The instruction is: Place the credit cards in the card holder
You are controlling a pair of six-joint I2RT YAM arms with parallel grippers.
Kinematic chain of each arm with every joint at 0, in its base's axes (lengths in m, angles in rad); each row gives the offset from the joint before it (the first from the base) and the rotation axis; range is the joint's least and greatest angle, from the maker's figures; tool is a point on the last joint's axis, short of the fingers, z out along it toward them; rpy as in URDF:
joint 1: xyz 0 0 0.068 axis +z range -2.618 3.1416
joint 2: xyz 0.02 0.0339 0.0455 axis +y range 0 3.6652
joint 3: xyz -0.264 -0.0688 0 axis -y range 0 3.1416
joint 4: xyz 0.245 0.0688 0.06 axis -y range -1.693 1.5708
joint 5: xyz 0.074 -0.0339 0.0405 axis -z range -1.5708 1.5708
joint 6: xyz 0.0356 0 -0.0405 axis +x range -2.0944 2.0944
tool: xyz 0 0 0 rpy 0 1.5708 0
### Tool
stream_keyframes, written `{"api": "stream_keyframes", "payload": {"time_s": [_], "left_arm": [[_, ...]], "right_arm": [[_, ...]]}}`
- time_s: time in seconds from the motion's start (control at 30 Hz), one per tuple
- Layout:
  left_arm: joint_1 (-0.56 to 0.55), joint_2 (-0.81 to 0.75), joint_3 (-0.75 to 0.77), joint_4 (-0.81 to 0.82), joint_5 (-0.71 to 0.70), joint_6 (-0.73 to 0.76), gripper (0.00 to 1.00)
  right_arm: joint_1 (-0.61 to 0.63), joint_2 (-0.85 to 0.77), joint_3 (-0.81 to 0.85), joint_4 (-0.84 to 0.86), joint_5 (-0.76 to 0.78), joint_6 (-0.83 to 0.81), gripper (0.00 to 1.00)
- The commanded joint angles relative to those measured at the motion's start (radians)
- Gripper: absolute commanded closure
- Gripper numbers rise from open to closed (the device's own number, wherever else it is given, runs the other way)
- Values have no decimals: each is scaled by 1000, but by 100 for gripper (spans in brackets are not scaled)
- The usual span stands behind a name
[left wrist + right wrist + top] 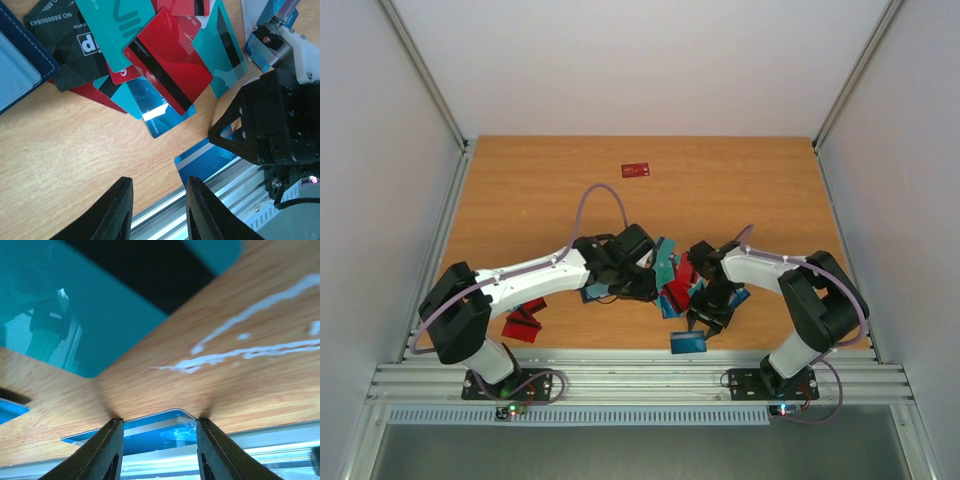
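Hard to see much of the card holder [15,75]; easier to see one blue card [150,435].
Cut off at the far left corner, well apart from the left gripper [159,182], open a little around nothing. Next, piled credit cards [170,65]. Far right, right gripper [160,421] half open astride the blue card's edge; cannot tell if pinching.

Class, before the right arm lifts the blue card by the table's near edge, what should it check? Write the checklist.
1. The right gripper set over the blue card: ok.
2. Grip firm on that card: cannot tell.
3. The card holder open, inside showing: ok.
4. The left gripper empty, jaws apart: ok.
5. Way to the holder free of cards: not ok, the card pile lies between.
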Motion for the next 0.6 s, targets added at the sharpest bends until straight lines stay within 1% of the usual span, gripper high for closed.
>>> {"api": "stream_keyframes", "payload": {"time_s": [0.0, 0.13, 0.3, 0.43, 0.5, 0.57], "left_arm": [[-4, -42, -25, -14, -22, 21, 68], [-5, -61, -55, -10, -10, 27, 68], [-12, -29, -58, 59, 93, 38, 68], [-57, 70, 9, 48, 137, 83, 68], [-84, 133, 51, 38, 147, 95, 69], [-115, 207, 97, 27, 154, 105, 70]], "right_arm": [[36, 84, 8, 171, 43, 16, 59], [39, 66, 34, 137, 50, -27, 57], [37, -20, 73, 24, 104, -115, 52], [36, -108, 78, -62, 111, -164, 51], [36, -162, 52, -88, 102, -166, 50], [34, -233, 1, -85, 60, -156, 49]]}}
